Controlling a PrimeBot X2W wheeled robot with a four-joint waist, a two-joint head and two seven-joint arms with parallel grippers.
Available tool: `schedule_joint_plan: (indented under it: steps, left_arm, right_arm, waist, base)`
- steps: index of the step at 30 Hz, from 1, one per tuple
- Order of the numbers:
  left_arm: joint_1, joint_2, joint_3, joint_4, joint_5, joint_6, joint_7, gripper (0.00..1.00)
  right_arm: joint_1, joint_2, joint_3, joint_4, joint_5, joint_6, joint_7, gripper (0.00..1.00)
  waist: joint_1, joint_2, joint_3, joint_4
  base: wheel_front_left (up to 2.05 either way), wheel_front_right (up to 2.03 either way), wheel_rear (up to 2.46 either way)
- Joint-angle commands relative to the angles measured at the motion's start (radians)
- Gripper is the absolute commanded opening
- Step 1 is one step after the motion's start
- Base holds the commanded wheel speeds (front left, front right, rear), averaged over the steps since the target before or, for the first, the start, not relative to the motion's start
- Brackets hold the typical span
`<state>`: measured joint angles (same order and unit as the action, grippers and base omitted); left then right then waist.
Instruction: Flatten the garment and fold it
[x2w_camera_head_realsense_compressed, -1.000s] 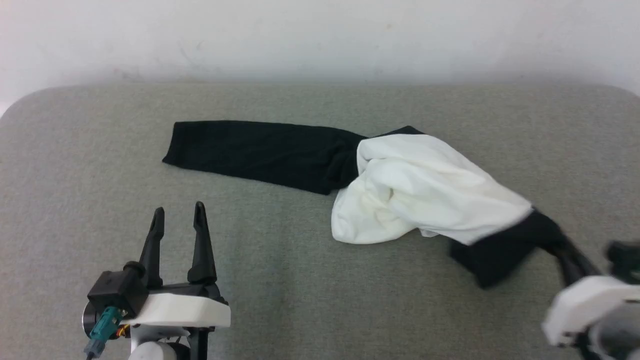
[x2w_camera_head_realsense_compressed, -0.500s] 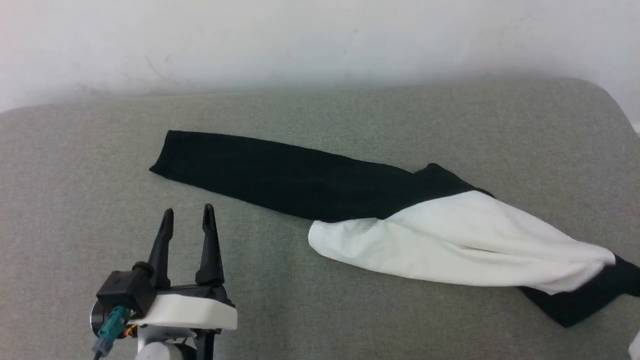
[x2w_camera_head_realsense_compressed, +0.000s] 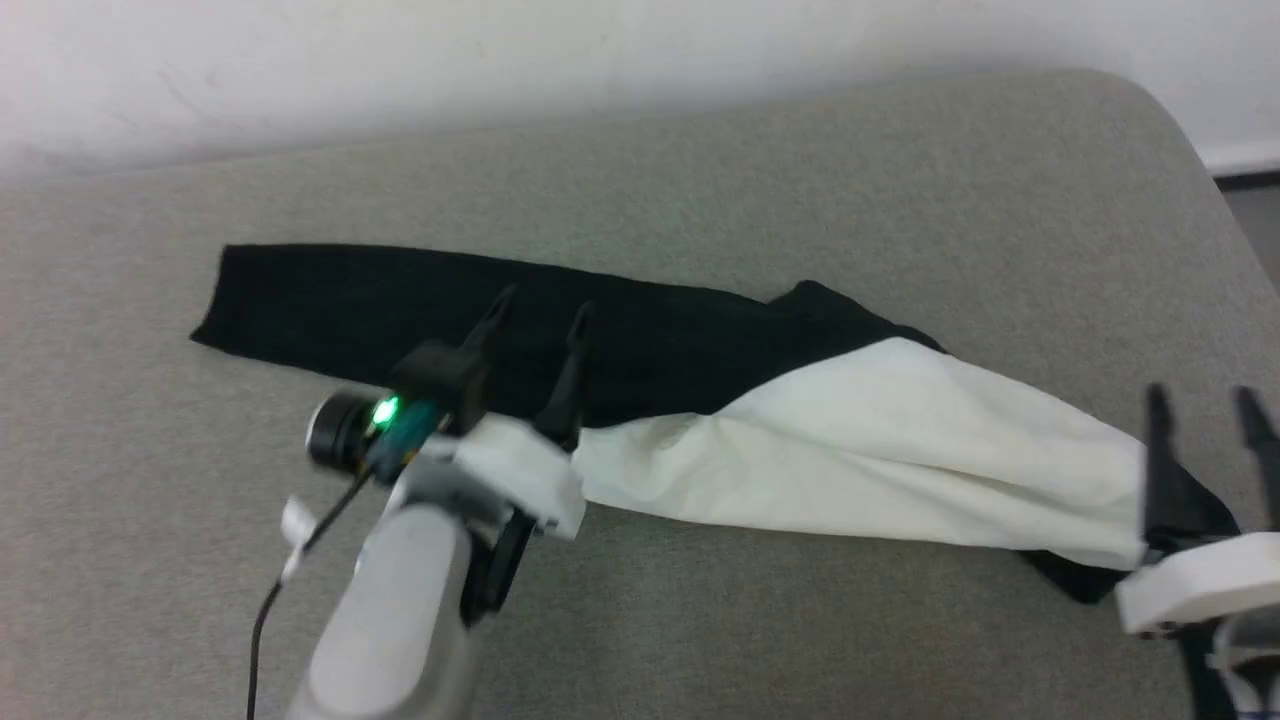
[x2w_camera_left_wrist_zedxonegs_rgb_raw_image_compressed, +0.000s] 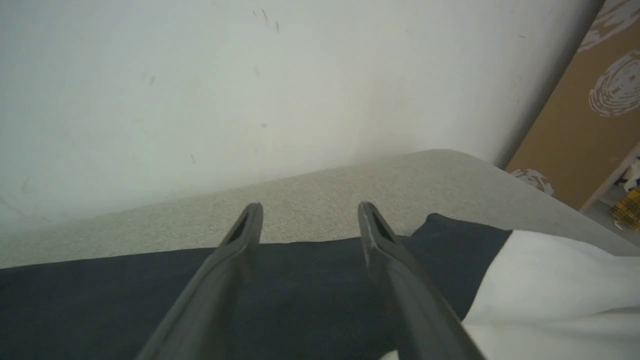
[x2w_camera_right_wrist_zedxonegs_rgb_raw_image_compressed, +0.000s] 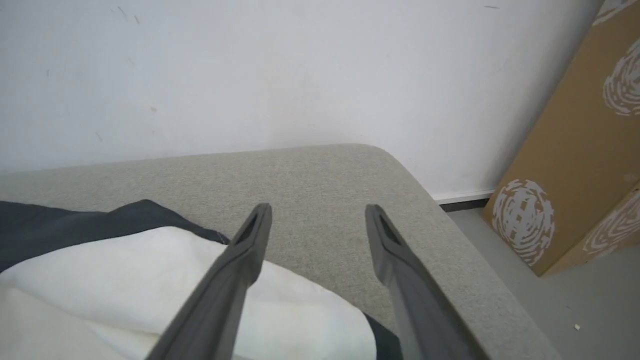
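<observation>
Fabric of the garment (x2w_camera_head_realsense_compressed: 860, 460) is soft and creased: a long flat black sleeve at the left, a bunched white body at the right, and a black end at the near right. It lies stretched across the middle of the grey, fine-woven padded surface (x2w_camera_head_realsense_compressed: 700, 180), which has rounded corners. The left gripper (x2w_camera_head_realsense_compressed: 544, 302) is over the sleeve, jaws apart. The right gripper (x2w_camera_head_realsense_compressed: 1200, 395) is at the garment's right end, jaws apart.

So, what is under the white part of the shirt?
Under the white part, black fabric pokes out at the right end, on the grey pad. The rest is covered.
</observation>
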<state>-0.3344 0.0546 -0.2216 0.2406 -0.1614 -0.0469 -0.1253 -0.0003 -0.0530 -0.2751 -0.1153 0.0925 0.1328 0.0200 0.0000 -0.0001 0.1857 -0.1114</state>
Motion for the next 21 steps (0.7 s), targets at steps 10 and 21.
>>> schedule_joint_plan:
  steps: [10,21]
  left_arm:
    - [-0.411,0.007,-0.207,0.305,-0.024,-0.082,0.356,1.0]
    - [-0.618,0.123,-0.521,0.429,-0.196,-0.084,0.689,1.0]
  right_arm:
    - [-0.084,0.003,0.165,0.062,0.05,-0.002,-0.072,1.0]
    - [-0.12,0.003,0.213,0.097,0.08,-0.002,-0.106,1.0]
  waist:
    - [0.0,0.0001,0.16,-0.117]
    - [0.0,0.0001,0.22,-0.161]
  base:
    - [0.0,0.0,0.0]
    - [0.0,0.0,0.0]
